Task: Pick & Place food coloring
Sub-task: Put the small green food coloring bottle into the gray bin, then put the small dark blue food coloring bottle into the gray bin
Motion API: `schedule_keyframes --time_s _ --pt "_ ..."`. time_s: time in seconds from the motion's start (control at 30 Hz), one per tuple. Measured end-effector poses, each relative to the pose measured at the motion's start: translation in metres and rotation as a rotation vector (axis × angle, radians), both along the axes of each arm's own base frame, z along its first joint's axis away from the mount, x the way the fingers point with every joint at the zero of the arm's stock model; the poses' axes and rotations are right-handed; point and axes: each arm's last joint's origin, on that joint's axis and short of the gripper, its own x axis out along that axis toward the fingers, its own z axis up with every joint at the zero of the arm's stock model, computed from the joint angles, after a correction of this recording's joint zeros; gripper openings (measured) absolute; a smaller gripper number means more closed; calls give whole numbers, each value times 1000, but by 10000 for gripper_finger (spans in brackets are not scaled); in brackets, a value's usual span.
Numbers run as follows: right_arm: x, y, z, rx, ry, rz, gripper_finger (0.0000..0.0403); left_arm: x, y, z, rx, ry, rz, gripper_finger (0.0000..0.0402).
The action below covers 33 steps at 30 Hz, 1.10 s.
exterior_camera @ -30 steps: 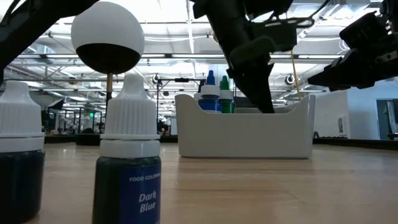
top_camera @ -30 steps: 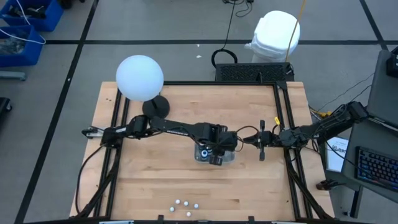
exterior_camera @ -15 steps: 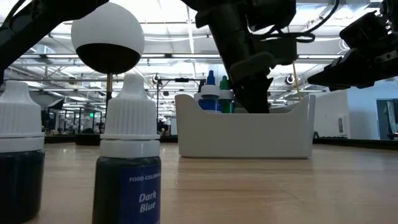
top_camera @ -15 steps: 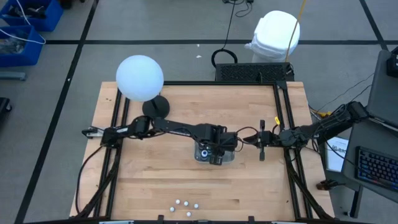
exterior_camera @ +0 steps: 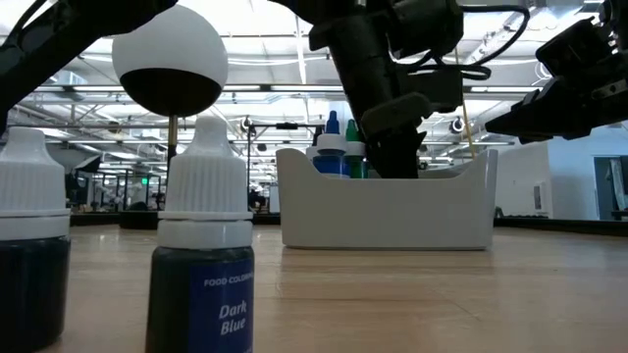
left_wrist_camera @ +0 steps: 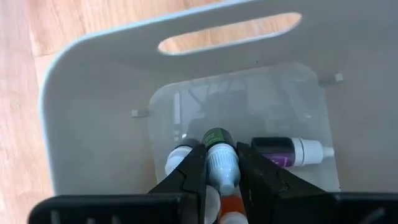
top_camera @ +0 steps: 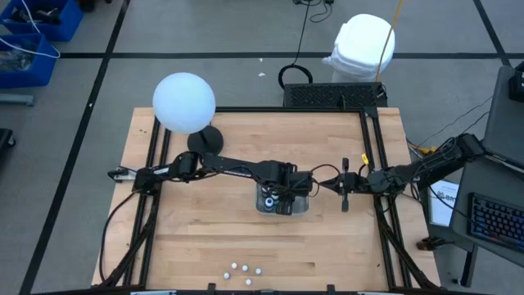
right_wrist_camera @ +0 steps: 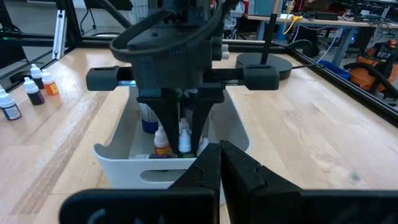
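A small bottle (left_wrist_camera: 221, 163) is pinched by the left gripper (left_wrist_camera: 221, 171) inside the white tray (left_wrist_camera: 93, 106), where neighbouring bottles could be toppled on release; the right gripper (right_wrist_camera: 221, 163) is pressed together.

We see a light wood table (top_camera: 205, 229), matt with visible grain. Tray (exterior_camera: 392, 211) is smooth whitish plastic, its floor glossy. Food coloring bottles (exterior_camera: 201, 265) have ribbed white plastic caps and paper-looking labels. Left gripper (left_wrist_camera: 222, 165) fingers (left_wrist_camera: 189, 174) are matt black.
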Motion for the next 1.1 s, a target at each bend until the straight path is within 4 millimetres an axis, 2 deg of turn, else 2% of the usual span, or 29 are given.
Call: schedule_keyframes --time_s 0.1,0.33,0.5,0.6,0.7,0.8,0.93,1.03,1.1 --pt "0 0 0 0 0 0 0 1 0 0 -1 -8 0 76" --pt "0 0 0 0 0 0 0 1 -1 1 -26 -14 -1 167" --pt "0 0 0 0 0 0 0 0 -2 6 -27 -26 -4 184" --pt "0 0 0 0 1 0 0 -3 -8 31 -24 -78 -16 183" --pt "0 0 0 0 1 0 0 -12 -24 78 -25 -179 -47 183" --pt "0 0 0 5 0 -1 0 -35 -41 128 -24 -226 -88 181" --pt "0 0 0 8 -2 -1 0 -88 -63 181 0 -171 -113 164" --pt "0 0 0 8 -2 -1 0 -132 -77 199 34 -54 -23 140" --pt "0 0 0 8 -3 -2 0 -158 -87 198 89 26 31 117"
